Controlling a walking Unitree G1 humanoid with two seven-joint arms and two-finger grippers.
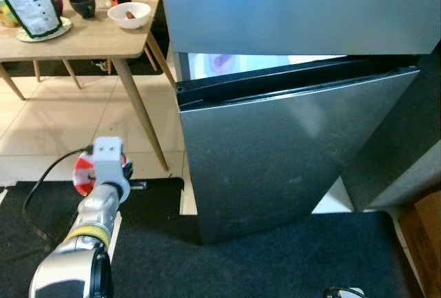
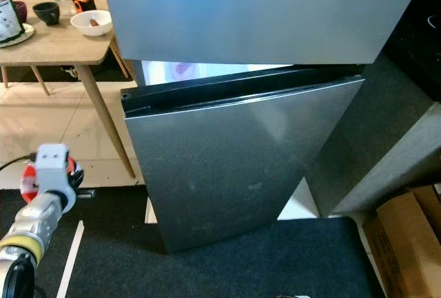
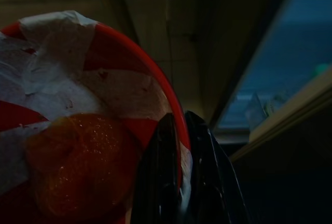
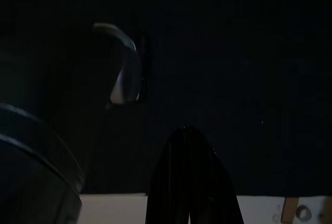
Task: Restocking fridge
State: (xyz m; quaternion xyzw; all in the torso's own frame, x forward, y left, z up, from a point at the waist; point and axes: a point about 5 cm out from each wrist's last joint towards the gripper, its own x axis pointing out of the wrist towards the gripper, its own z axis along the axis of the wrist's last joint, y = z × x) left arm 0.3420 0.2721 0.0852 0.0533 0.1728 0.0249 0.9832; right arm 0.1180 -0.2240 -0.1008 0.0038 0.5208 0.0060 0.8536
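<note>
Left wrist view shows the left claw (image 3: 179, 177) clamped on the rim of a red-and-white bowl (image 3: 78, 130) holding orange food — carried low beside the fridge door (image 1: 275, 153), ajar; loading remains, and the right claw (image 4: 189, 182) appears closed.

A wooden table (image 1: 83, 39) carries a white bowl (image 1: 129, 14), dark cup (image 1: 83, 5) and a green packet (image 1: 31, 5).

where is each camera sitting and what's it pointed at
Left eye view: on the head, looking down at the fridge, its lower door ajar; left arm low left.
Right eye view: same scene, shifted; shares the wooden table.
Left wrist view: along the left gripper, shut on a red-and-white bowl rim.
Right wrist view: dark; right gripper fingers together.
</note>
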